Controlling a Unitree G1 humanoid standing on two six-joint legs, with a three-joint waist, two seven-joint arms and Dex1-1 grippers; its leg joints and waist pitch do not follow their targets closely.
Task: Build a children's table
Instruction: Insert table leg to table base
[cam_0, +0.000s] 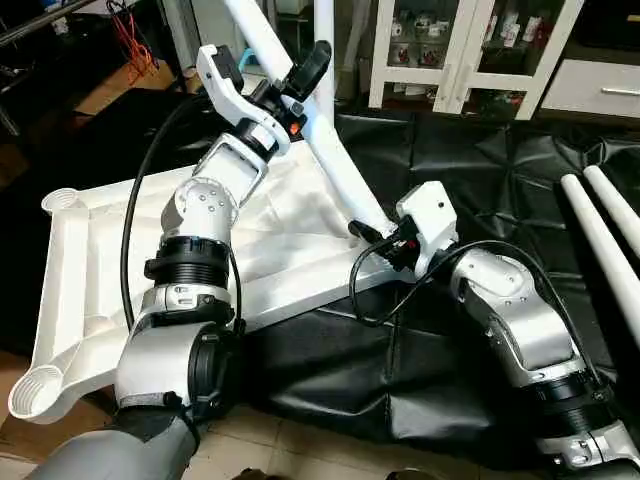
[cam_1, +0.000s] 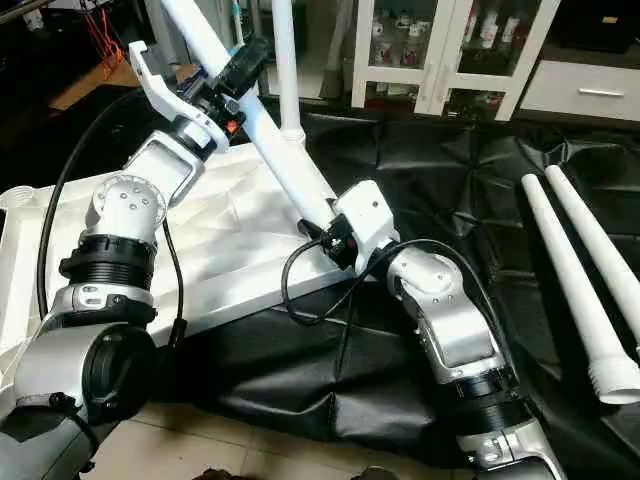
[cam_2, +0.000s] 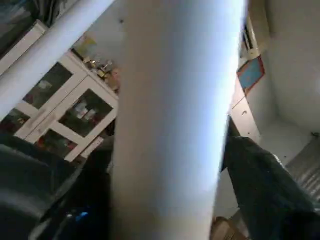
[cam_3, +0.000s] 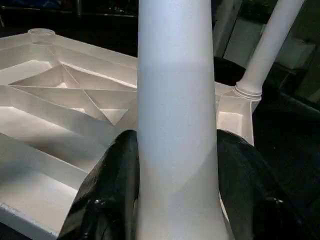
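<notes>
Your right gripper (cam_3: 177, 195) is clamped on the slanted leg (cam_1: 290, 165) low, over the upturned top (cam_0: 290, 250). Your left gripper (cam_0: 285, 85) straddles it higher; contact unclear. Another leg (cam_3: 267, 47) stands socketed.

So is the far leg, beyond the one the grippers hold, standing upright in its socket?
Yes, upright: the far leg rises straight from a corner socket of the tabletop.

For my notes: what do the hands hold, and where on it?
Both hold one long white tubular leg: right hand near its lower end, left hand higher up.
</notes>
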